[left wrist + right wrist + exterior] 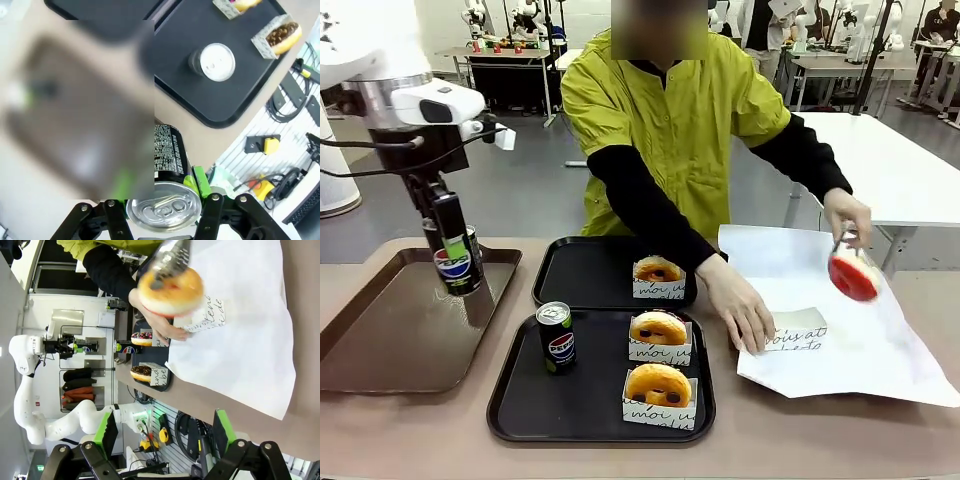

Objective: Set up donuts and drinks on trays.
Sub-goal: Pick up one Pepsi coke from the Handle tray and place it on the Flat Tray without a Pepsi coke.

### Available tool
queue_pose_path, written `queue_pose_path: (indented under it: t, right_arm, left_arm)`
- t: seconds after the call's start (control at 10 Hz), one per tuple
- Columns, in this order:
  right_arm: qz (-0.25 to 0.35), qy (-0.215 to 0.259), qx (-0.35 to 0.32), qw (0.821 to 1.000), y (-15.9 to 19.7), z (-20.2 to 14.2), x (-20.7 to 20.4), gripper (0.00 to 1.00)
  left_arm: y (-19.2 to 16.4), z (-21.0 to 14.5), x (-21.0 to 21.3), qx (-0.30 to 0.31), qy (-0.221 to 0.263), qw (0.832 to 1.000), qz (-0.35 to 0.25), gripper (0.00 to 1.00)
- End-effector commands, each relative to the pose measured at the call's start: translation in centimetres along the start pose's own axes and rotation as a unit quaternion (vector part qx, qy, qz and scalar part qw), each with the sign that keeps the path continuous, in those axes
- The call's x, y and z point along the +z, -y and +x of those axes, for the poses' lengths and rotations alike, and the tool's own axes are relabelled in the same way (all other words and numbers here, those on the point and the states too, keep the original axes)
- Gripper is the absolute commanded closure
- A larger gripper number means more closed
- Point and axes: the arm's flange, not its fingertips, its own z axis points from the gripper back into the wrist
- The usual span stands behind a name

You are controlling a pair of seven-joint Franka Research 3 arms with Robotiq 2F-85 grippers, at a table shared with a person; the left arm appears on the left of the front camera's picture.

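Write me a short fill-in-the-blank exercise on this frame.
1. The left gripper holds a black Pepsi can above the long ____ tray.
2. The near black square tray carries two sleeved ring donuts and ____ can.
3. The person's tongs grip a ____-iced donut over the white paper sheet.
Missing words: brown; one; red.

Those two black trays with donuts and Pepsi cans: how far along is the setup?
Done: the near black tray holds one Pepsi can and two sleeved donuts. The far black tray has one donut and no drink yet.

In hand: the left pincer grips a second can above the brown tray; the person holds a red-iced donut in tongs.

Left: placing both.
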Motion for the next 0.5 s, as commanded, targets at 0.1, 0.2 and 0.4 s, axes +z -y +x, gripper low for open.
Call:
queue_pose_path:
  t: [0.1,0.2,0.4]
  right_arm:
    - [0.012,0.007,0.010,1.000,0.1,0.1,-0.1,0.00]
    - [0.012,0.007,0.010,1.000,0.1,0.1,-0.1,0.00]
    - [0.012,0.007,0.010,1.000,0.1,0.1,-0.1,0.00]
  left_arm:
    - [-1.2,4.5,0.1,-0.002,0.012,1.000,0.026,0.41]
    - [-1.7,6.0,-0.3,-0.002,0.008,1.000,0.027,0.41]
    - [-1.9,7.1,-1.1,-0.004,-0.001,1.000,0.026,0.41]
